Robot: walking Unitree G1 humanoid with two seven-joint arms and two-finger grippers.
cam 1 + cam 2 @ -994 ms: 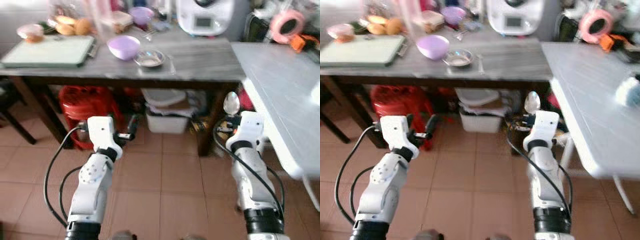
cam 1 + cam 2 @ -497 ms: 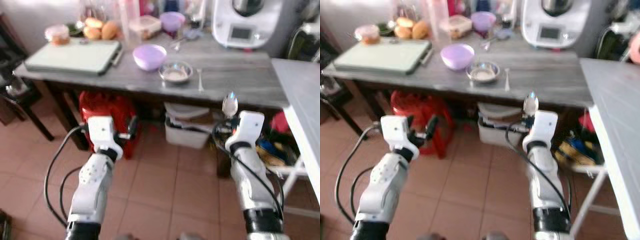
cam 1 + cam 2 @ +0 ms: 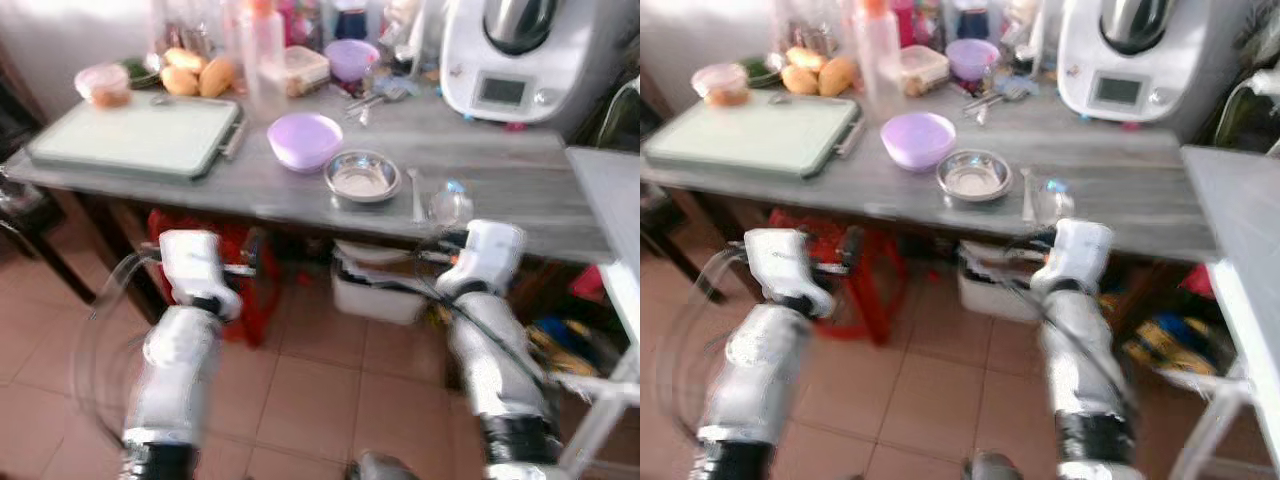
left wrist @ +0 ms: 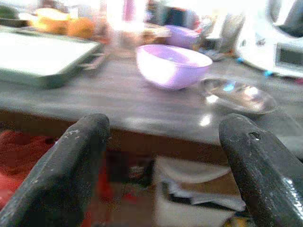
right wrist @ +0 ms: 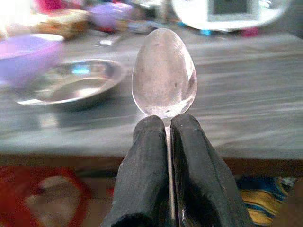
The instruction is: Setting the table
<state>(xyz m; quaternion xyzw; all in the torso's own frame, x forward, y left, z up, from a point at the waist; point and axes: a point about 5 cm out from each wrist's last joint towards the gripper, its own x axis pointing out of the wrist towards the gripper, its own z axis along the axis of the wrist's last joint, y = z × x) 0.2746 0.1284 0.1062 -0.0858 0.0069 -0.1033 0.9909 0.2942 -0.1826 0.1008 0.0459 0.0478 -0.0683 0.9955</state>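
Steel dish point(image 3: 362, 178) on the table point(image 3: 500, 185), bowl point(image 3: 305, 140) just left, board point(image 3: 130, 133) farther left

A long grey wood-grain table point(image 3: 480, 180) carries a pale green rectangular tray point(image 3: 130, 133) at its left end, a lilac plastic bowl point(image 3: 305, 140) near the middle, and a shallow round steel dish point(image 3: 362, 177) just beside it. A small metal utensil point(image 3: 416, 190) lies right of the dish. At the back stand a white kitchen machine point(image 3: 520, 55), a smaller purple bowl point(image 3: 352, 57) and orange-brown bread rolls point(image 3: 195, 75).
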